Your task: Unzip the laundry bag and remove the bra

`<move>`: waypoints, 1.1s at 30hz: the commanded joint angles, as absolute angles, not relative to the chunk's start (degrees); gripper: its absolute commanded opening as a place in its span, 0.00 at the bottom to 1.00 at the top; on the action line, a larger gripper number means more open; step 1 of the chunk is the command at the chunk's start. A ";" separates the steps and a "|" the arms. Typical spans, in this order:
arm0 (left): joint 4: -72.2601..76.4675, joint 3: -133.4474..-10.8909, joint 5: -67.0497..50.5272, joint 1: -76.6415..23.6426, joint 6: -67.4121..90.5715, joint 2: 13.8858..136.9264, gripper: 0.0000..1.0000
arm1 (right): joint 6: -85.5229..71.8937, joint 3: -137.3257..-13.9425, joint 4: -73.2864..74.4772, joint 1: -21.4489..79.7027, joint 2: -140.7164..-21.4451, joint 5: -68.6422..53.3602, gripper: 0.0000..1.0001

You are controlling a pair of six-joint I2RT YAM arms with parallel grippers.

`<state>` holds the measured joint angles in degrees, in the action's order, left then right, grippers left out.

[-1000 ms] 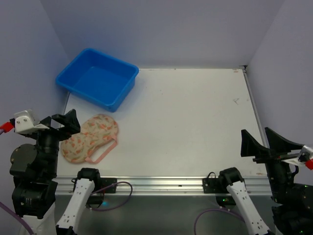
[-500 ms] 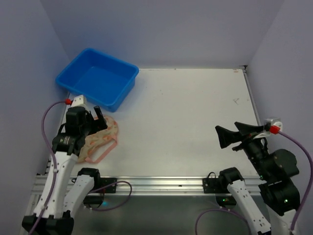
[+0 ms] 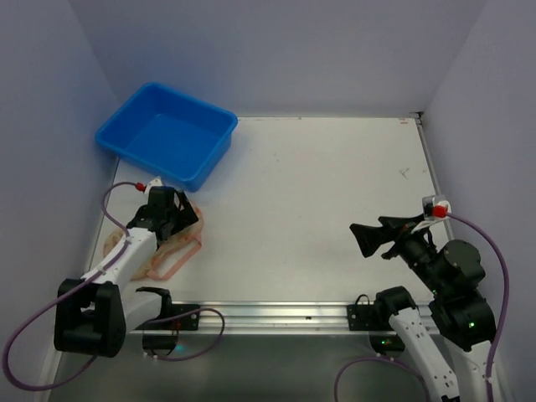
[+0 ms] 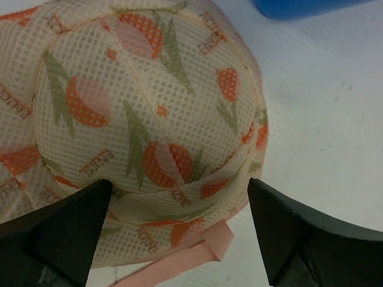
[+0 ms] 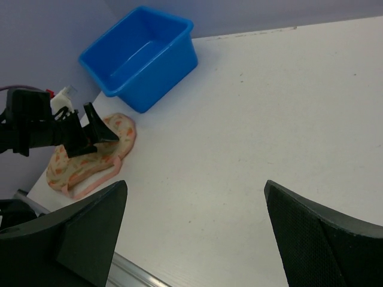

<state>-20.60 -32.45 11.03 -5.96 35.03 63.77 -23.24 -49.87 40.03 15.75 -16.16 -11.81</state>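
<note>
Laundry bag (image 4: 143,113) lies at the near left of the desk (image 3: 318,184), long axis slanting near-left to far-right, seemingly zipped, bra unseen. Left jaws hang just above its far lobe, wide and empty; right jaws, equally empty, are well apart.

jaws spread way wide, white counter (image 5: 251,119) between. laundry bag (image 5: 78,170) ahead, off past left jaw, left arm (image 5: 36,128) over it. blue tub (image 5: 155,84) further ahead, same side.
</note>
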 commanded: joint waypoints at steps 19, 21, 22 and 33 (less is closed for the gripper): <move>2.37 -45.94 13.36 -60.19 53.62 89.11 1.00 | -25.57 -45.09 35.59 15.82 -15.38 -12.57 0.99; 2.46 -49.99 13.45 -60.64 50.37 90.96 1.00 | -25.84 -44.12 35.42 15.82 -15.99 -13.01 0.99; 2.20 -52.62 13.80 -60.73 49.58 90.97 1.00 | -26.62 -43.86 35.25 15.82 -16.34 -12.92 0.99; -14.42 -38.87 25.41 -59.68 63.27 74.28 1.00 | -32.78 -34.99 24.71 17.66 -39.68 -16.53 0.99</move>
<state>-8.40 -44.42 20.49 -60.64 56.80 77.67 -29.54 -37.67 31.05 16.16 -32.71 -14.59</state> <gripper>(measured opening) 0.997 0.986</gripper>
